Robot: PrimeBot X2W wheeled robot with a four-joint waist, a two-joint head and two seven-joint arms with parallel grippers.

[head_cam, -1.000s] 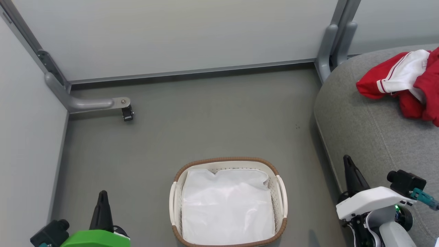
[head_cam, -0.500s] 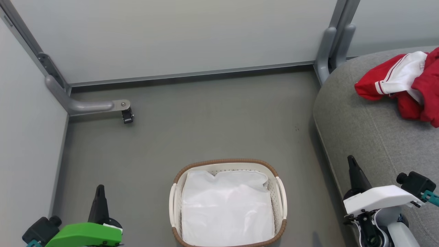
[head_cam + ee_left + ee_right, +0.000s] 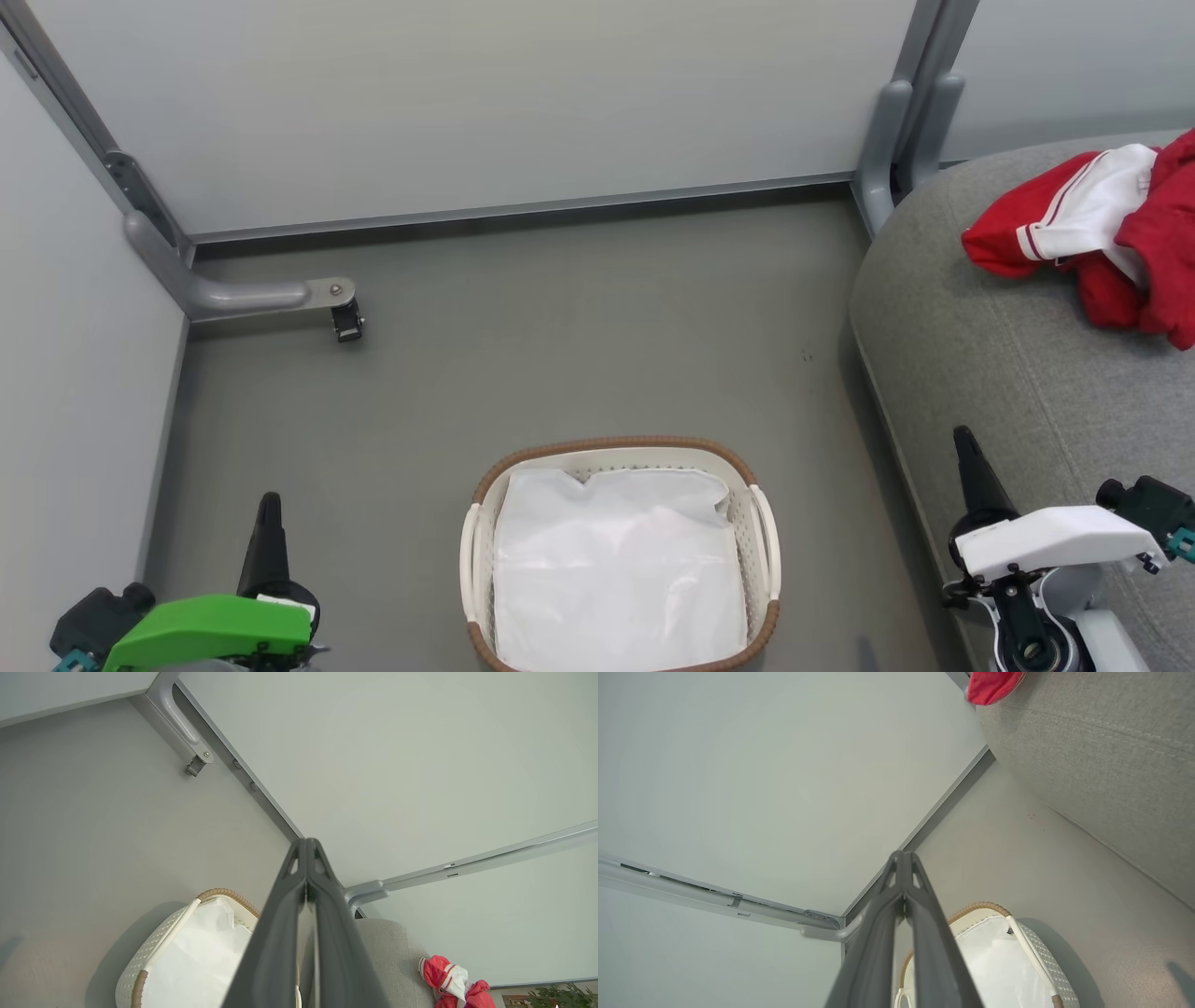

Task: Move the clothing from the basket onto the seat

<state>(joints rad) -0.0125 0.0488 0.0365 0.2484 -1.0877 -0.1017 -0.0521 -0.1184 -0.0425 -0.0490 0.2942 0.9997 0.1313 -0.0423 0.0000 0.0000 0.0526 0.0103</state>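
Head view: the basket (image 3: 616, 446) sits on the grey floor (image 3: 560, 327) at near centre, w/ a white cloth (image 3: 616, 569) lying flat inside and covering its bottom. The seat (image 3: 1008, 373) fills the right side; its rounded corner is right of the basket, w/ a strip of floor btw them. The clothing (image 3: 1120, 233) lies bunched on the far part of the seat, red w/ white-striped trim, partly cut off by the pic's right edge. It is well apart from the basket.

The left gripper (image 3: 270, 509) is at near left above its green housing: fingers pressed together, nothing held, over bare floor well left of the basket. The right gripper (image 3: 964, 443) is at near right above its white housing: fingers also pressed together, empty, seen against the seat's left edge.

Pale partition panels (image 3: 467, 93) close off the far and left sides. A grey foot w/ a small black castor (image 3: 345, 322) juts out at far left, and a grey post (image 3: 887, 140) stands at the seat's far corner.

Left wrist view: the two dark fingers (image 3: 285, 905) meet tip to tip w/ nothing btw them. Beyond them are the basket (image 3: 154, 947) w/ its cloth, the seat's corner (image 3: 392, 952) and the red bundle (image 3: 448, 980) on it.

Right wrist view: same story, fingers (image 3: 878, 914) closed on nothing. The basket (image 3: 1036, 956) is just beyond, the seat (image 3: 1101, 742) further right, and a bit of red (image 3: 992, 686) is at its far end.
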